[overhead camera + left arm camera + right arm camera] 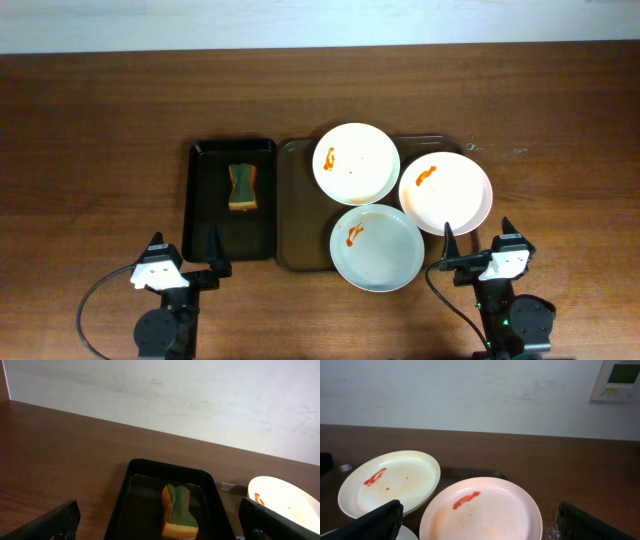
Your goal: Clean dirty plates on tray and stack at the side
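Three plates [365, 165], probably ketchup-smeared, on tray [300, 212]

On the bench [90, 150], a bin [197, 200] sat just left of the tray [300, 220], with a sponge [242, 187] in it. Three plates crowded the tray: the far plate [356, 162] behind, the near plate [377, 247] overhanging the front edge, and the right plate [446, 193] overhanging the right edge.

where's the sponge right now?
Overhead view: the sponge lies inside the black tray, left of the brown tray and just ahead of the left gripper.
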Tool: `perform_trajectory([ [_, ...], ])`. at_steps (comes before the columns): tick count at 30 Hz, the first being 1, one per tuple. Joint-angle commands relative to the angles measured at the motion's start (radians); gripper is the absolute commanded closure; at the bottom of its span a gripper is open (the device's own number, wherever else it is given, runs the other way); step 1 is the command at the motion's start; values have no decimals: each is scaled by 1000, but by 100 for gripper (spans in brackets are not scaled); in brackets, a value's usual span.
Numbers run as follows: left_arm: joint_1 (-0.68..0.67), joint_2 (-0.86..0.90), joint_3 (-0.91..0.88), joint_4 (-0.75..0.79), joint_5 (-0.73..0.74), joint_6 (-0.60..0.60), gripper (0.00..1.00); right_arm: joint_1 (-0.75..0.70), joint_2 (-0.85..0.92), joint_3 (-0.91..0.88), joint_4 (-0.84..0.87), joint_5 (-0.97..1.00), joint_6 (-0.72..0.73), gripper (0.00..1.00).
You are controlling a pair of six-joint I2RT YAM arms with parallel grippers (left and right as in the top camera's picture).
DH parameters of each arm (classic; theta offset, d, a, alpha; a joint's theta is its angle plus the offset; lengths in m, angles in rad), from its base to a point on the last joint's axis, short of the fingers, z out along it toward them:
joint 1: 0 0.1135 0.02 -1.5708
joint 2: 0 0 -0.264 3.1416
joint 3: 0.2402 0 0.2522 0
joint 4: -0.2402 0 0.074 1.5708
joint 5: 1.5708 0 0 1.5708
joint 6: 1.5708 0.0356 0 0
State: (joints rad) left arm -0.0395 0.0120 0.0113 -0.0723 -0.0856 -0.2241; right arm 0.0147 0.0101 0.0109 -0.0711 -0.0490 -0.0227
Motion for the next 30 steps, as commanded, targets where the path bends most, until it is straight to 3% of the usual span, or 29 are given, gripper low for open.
perform_trajectory([
  [1,5,-6,-1,-4,-8,17,0,5,-6,-5,-5,5,4,2],
  [26,5,-6,-1,11,-53,17,0,5,-6,-5,-2,6,4,2],
  [30,5,-6,-1,15,66,16,0,5,-3,-5,-4,9,4,2],
])
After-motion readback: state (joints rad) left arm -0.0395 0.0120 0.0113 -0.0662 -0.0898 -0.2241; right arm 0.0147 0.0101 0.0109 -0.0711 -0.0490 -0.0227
